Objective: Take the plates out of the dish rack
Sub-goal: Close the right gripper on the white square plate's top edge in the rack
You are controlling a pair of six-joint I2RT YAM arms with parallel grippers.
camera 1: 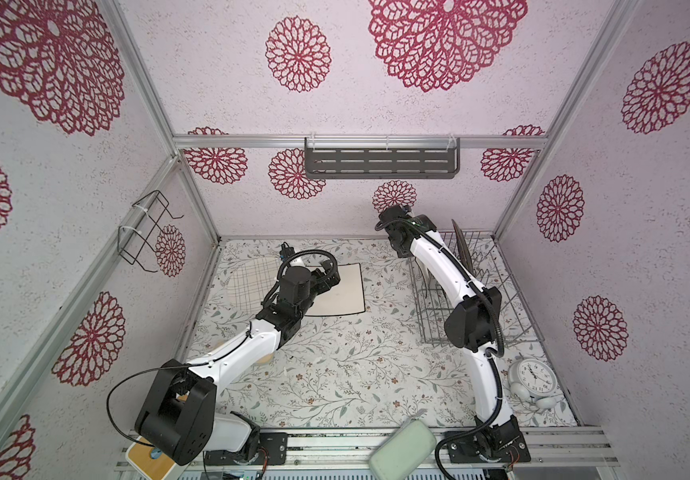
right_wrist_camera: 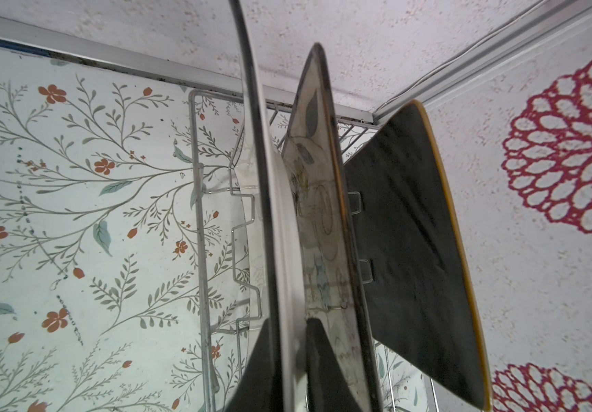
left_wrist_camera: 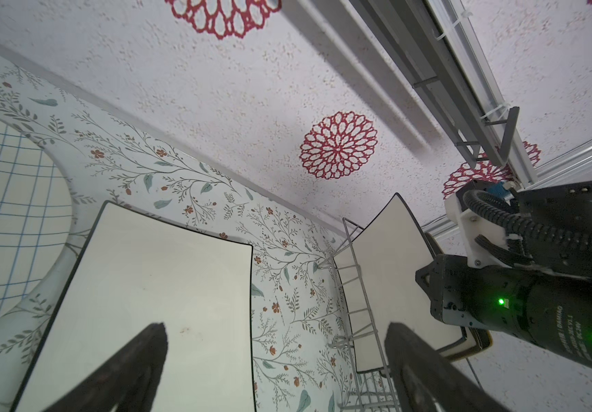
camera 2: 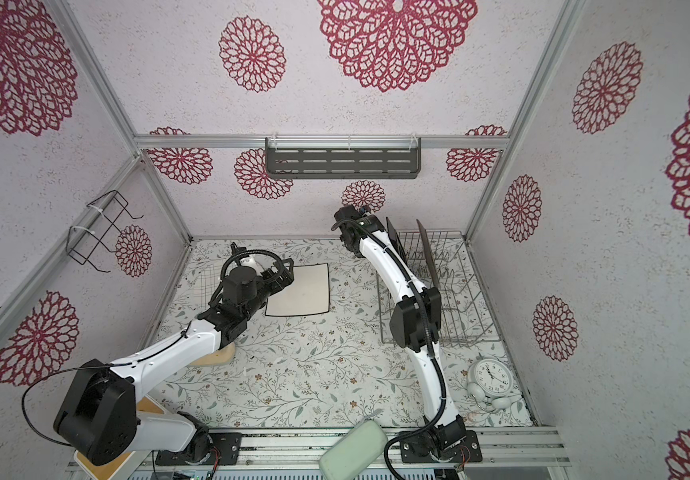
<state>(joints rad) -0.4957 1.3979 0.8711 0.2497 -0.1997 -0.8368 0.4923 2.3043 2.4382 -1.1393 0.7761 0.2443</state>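
The right gripper [right_wrist_camera: 291, 323] is clamped on the rim of the racked white plate [right_wrist_camera: 276, 221], upright in the dish rack [camera 1: 522, 336] beside the floral plate [right_wrist_camera: 319, 214] and brown plate [right_wrist_camera: 401, 232]. Left of the rack, the left gripper [left_wrist_camera: 276, 326] gapes wide and empty over the flat white plate [left_wrist_camera: 152, 285].

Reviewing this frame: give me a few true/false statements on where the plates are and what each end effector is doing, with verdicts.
1. Three plates stand in the dish rack. True: the racked white plate, floral plate and dark brown plate.
2. The round grid plate stands in the rack. False: it lies flat on the table.
3. The left end effector grips a plate. False: it is open and empty above the flat white plate.
4. The right end effector pinches the racked white plate's rim. True.
5. The clock sits inside the rack. False: it lies on the table beside it.
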